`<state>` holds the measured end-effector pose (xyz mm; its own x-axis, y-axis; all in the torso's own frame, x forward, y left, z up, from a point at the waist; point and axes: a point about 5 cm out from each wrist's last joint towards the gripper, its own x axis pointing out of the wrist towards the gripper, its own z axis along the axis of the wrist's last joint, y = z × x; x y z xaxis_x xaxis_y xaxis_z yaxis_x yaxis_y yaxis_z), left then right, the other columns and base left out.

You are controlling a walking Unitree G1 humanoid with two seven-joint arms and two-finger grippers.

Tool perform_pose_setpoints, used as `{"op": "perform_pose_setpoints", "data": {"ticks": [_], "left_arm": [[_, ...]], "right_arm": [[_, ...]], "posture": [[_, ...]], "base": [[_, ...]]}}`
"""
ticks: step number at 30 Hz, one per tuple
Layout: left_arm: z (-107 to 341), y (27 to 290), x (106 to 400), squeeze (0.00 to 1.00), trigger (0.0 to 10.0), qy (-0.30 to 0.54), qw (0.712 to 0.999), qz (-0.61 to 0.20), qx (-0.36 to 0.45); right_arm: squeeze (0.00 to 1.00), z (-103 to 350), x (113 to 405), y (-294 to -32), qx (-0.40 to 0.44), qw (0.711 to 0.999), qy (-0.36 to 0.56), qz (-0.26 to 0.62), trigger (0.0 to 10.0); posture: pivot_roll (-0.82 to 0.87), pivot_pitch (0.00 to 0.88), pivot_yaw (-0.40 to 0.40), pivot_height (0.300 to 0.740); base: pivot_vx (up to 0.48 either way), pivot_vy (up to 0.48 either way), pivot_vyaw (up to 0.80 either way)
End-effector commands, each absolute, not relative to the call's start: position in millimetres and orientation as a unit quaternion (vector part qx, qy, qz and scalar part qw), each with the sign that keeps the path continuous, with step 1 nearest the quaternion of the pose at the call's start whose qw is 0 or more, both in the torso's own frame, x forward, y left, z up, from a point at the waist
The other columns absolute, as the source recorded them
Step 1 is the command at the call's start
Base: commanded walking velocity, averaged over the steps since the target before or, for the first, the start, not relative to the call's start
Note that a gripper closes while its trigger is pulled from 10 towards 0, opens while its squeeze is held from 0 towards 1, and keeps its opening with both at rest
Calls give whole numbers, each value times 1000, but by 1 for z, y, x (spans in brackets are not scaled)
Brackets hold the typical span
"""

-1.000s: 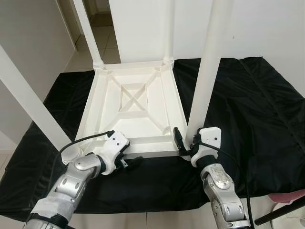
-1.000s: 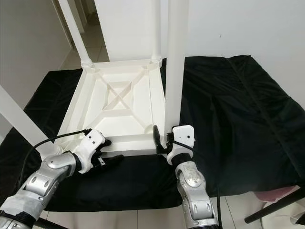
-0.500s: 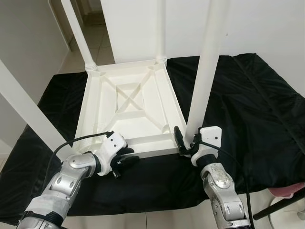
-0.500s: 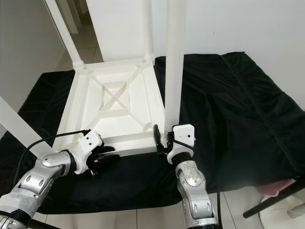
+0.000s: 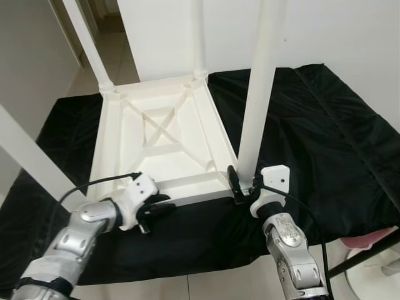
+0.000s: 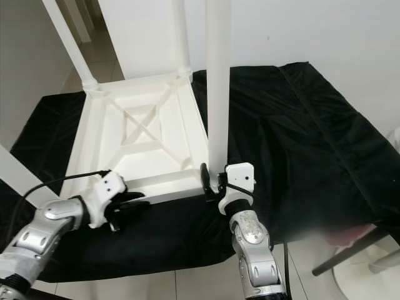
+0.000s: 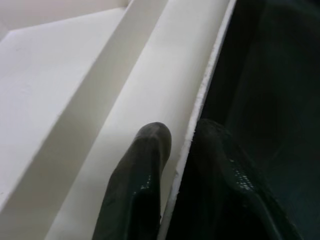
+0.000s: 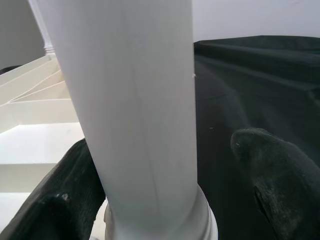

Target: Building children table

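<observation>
While the right pincer (image 5: 244, 187) apparently straddles a leg (image 8: 135, 110), the left pincer (image 7: 180, 165) pinches the table rim (image 7: 205, 95).

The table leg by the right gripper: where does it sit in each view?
Left eye view: table leg rises right of centre, its base between the right gripper jaws.
Right eye view: upright at centre.
Left wrist view: not in it; the tabletop edge is.
Right wrist view: the wide white column.
Shared landmark: black cloth.

black cloth (image 5: 325, 131) open (legs (image 5: 257, 94) obstruct)
</observation>
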<state>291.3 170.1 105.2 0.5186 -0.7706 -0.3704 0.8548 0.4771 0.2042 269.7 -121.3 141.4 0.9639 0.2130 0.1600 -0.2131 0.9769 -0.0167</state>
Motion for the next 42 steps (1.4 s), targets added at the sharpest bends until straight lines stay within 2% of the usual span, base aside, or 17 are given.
{"op": "perform_pose_setpoints", "data": {"ticks": [1, 2, 3, 6, 7, 10, 11, 12, 13, 23, 25, 28, 31, 34, 42], "left_arm": [[98, 207, 293, 0, 10000, 156, 885, -400, 181], [98, 211, 293, 106, 10000, 162, 885, -401, 171], [99, 214, 293, 749, 10000, 166, 886, -403, 160], [100, 217, 292, 749, 10000, 169, 885, -407, 150], [101, 218, 293, 1000, 10000, 167, 885, -404, 158], [102, 220, 293, 1000, 10000, 165, 884, -401, 177], [103, 220, 292, 941, 10000, 164, 882, -402, 183], [103, 220, 292, 941, 10000, 164, 882, -402, 183], [104, 220, 288, 0, 10000, 165, 878, -412, 179], [112, 205, 266, 0, 10000, 162, 856, -475, 124], [118, 195, 260, 0, 10000, 151, 850, -495, 95], [151, 163, 247, 0, 10000, 88, 840, -535, -6], [164, 151, 244, 0, 10000, 60, 836, -543, -50], [170, 145, 244, 0, 10000, 47, 841, -534, -74], [168, 142, 243, 0, 10000, 58, 861, -499, -81]], "right_arm": [[0, 139, 270, -119, 2, 991, -72, 110, 10000], [0, 138, 269, -118, 2, 991, -72, 111, 10000], [0, 138, 269, -118, 2, 991, -71, 112, 10000], [0, 138, 269, -117, 2, 991, -71, 113, 10000], [0, 138, 269, -116, 2, 991, -70, 115, 10000], [0, 136, 268, -115, 3, 990, -68, 120, 10000], [0, 136, 267, -114, 3, 990, -67, 122, 10000], [0, 136, 267, -114, 3, 990, -67, 122, 10000], [0, 135, 267, -114, 2, 990, -66, 122, 10000], [0, 131, 264, -112, 0, 990, -61, 124, 10000], [0, 130, 263, -111, 0, 990, -60, 125, 10000], [0, 126, 260, -112, -4, 991, -59, 120, 10000], [0, 123, 258, -113, -5, 991, -53, 119, 10000], [0, 119, 257, -112, -1, 991, -43, 127, 10000], [0, 115, 265, -108, -7, 988, -32, 148, 10000]], "posture": [[-43, 82, 101, 740], [-40, 81, 99, 740], [-40, 81, 99, 740], [-40, 81, 99, 740], [-35, 83, 94, 740], [-34, 82, 94, 740], [-34, 82, 94, 740], [-34, 82, 94, 740], [-34, 81, 91, 740], [-33, 72, 92, 740], [-32, 71, 90, 740], [-30, 68, 83, 740], [-28, 69, 77, 740], [-26, 69, 68, 740], [-17, 69, 49, 740]], "base": [[0, 0, 0], [0, 0, 0], [0, 0, 0], [0, 0, 0], [0, 0, 0], [0, 0, 0], [0, 0, 0], [0, 0, 0], [0, 0, 0], [0, 0, 0], [0, 0, 0], [0, 0, 0], [0, 0, 0], [0, 0, 0], [0, 0, 0]]}}
